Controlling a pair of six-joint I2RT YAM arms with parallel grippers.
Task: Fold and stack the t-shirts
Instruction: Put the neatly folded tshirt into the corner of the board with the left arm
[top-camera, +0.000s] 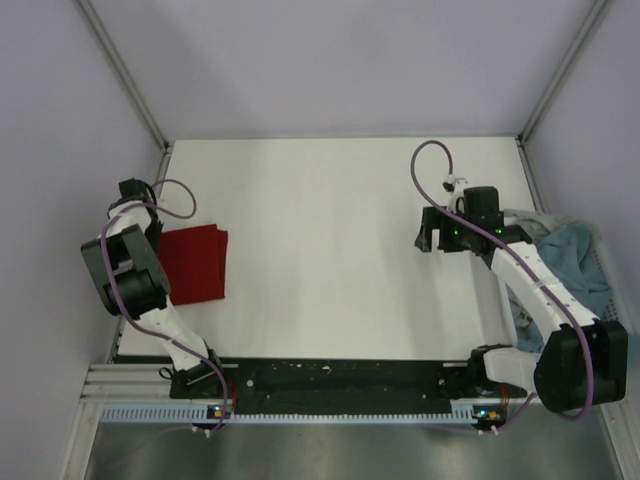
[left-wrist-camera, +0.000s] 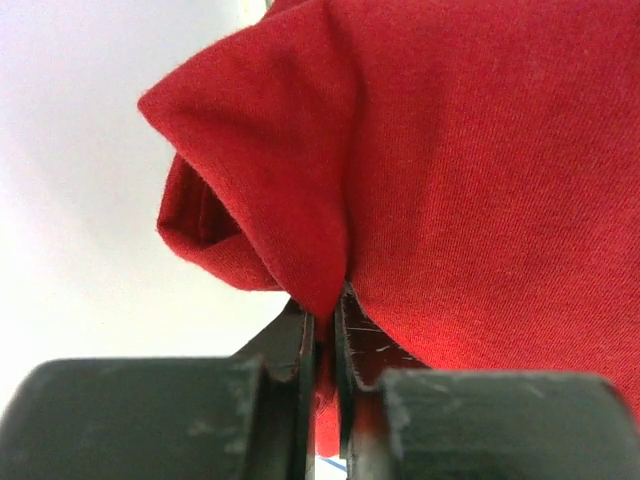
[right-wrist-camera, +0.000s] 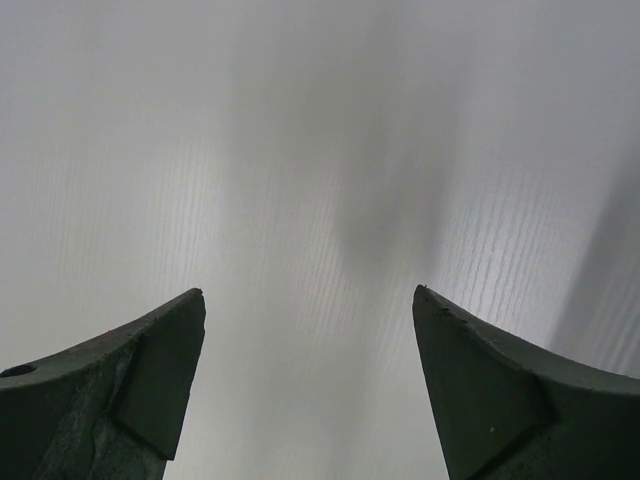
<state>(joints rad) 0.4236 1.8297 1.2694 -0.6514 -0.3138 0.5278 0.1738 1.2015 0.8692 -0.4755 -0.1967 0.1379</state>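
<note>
Red t-shirt (top-camera: 195, 262) lay at the left edge of the table (top-camera: 330, 250), already down to a rough rectangle, w/ a raised fold at its left side. Left gripper (left-wrist-camera: 328, 310) was shut tight on that fold; the wrist view showed cloth bunched up betw. the 2 fingers and 1 loose lip of layers gaping beside the pinch. Right gripper (right-wrist-camera: 310, 292) hung wide and held nothing, over bare table on the right, well apart from the red one and near the heap at the right edge: teal t-shirt (top-camera: 580, 255) plus what looked like the grey t-shirt (top-camera: 527, 219), only partly visible. Step in hand was prob. the last fold or the squaring-up of the red one as base of the stack. To do it well: carry the pinch low and slow so the layers didn't splay, lay the fold flat w/ edges lined up before letting go, then lift straight off so nothing dragged. W/ the right arm too far off to pin the cloth, any hard tug risked sliding the whole rectangle.
</note>
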